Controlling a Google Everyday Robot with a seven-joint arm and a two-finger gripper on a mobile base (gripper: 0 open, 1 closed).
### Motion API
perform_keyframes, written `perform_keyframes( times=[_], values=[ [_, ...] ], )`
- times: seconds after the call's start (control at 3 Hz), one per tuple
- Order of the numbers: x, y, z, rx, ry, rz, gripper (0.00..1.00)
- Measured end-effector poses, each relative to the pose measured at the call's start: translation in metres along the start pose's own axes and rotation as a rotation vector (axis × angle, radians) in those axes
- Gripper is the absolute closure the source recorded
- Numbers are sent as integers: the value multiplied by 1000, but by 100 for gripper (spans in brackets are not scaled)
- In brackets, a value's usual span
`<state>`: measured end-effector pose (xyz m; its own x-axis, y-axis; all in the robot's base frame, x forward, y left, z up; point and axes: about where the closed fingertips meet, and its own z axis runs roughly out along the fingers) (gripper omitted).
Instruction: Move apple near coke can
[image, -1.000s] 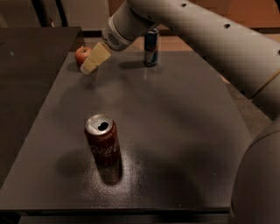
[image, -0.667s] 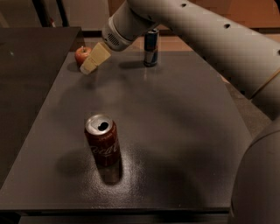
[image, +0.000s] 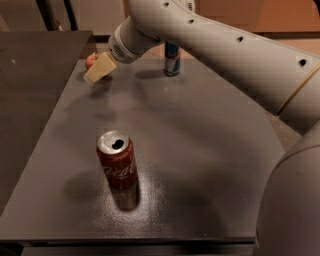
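The apple (image: 90, 60) sits at the far left corner of the dark table (image: 200, 150), small and red, partly hidden behind the gripper. My gripper (image: 100, 68), with cream-coloured fingers, is right at the apple's front right side, low over the table. The coke can (image: 117, 161) stands upright near the table's front left, dark red with white script and an open silver top, well apart from the apple and the gripper.
A slim blue-and-silver can (image: 172, 59) stands at the back of the table, right of the gripper and partly behind the arm. The arm (image: 225, 45) spans the upper right of the view. Another dark surface (image: 30, 75) adjoins on the left.
My gripper has edged slightly left towards the apple and covers a bit more of it. The cans have not moved.
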<state>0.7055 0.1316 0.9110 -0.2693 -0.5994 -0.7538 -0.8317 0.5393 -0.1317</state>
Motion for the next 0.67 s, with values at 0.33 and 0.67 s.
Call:
perform_keyframes(
  times=[0.33, 0.67],
  values=[
    [-3, -14, 20, 64, -36, 56, 0],
    [-6, -26, 38, 106, -69, 101, 0]
  ],
)
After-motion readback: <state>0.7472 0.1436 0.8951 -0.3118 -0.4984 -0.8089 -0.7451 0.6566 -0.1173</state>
